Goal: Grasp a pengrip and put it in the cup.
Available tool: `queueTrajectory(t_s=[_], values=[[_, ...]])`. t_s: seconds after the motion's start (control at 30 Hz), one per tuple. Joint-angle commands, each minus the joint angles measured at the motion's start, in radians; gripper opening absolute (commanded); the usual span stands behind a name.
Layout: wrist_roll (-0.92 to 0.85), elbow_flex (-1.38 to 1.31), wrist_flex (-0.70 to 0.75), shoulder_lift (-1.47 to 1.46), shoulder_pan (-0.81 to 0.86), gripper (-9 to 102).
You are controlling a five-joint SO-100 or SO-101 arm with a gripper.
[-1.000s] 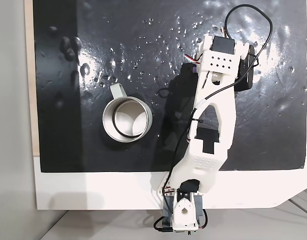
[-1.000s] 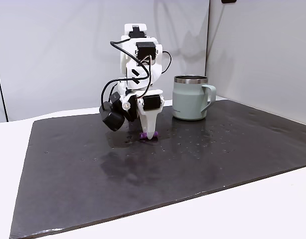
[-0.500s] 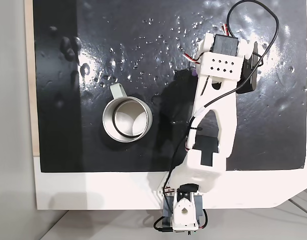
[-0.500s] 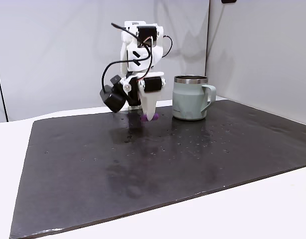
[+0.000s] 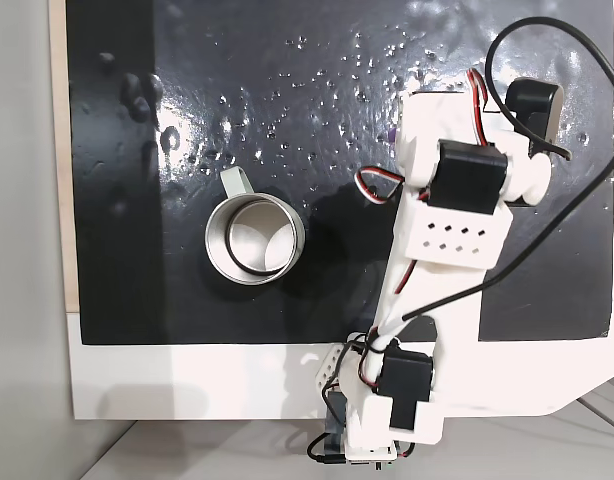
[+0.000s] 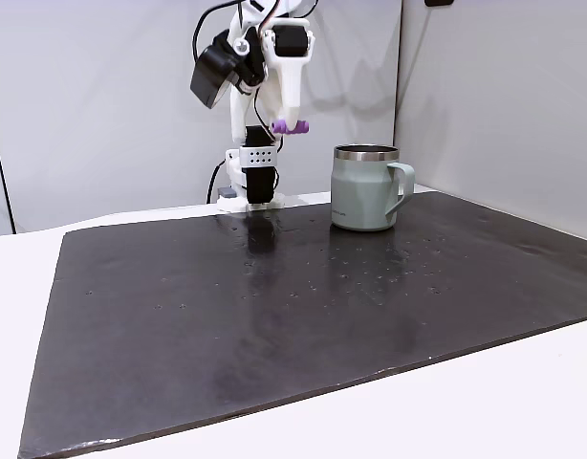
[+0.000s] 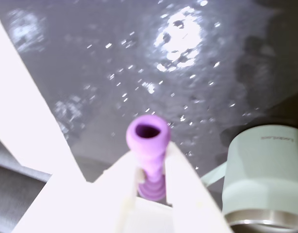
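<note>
Hoisting purple pengrip point(image 7: 149, 145) high above dark worktop point(image 6: 370, 306), jaws pinching its ribbed lower end, cup point(image 6: 367, 187) well apart to side in fixed view. Risk: soft tube slipping from narrow pinch during swing, or release short of rim, bouncing off.

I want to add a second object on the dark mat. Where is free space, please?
In the side fixed view, the mat is bare across its whole near part, in front of the cup. The crowded part is at the far edge: the cup and the arm's base. The end effector holds the pengrip high above.
</note>
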Motion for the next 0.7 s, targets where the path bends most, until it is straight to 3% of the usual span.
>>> queueTrajectory(t_s=[0.0, 0.67], values=[[-0.015, -0.094, 0.011, 0.13, -0.037, 0], [-0.011, 0.311, 0.015, 0.393, -0.617, 0]])
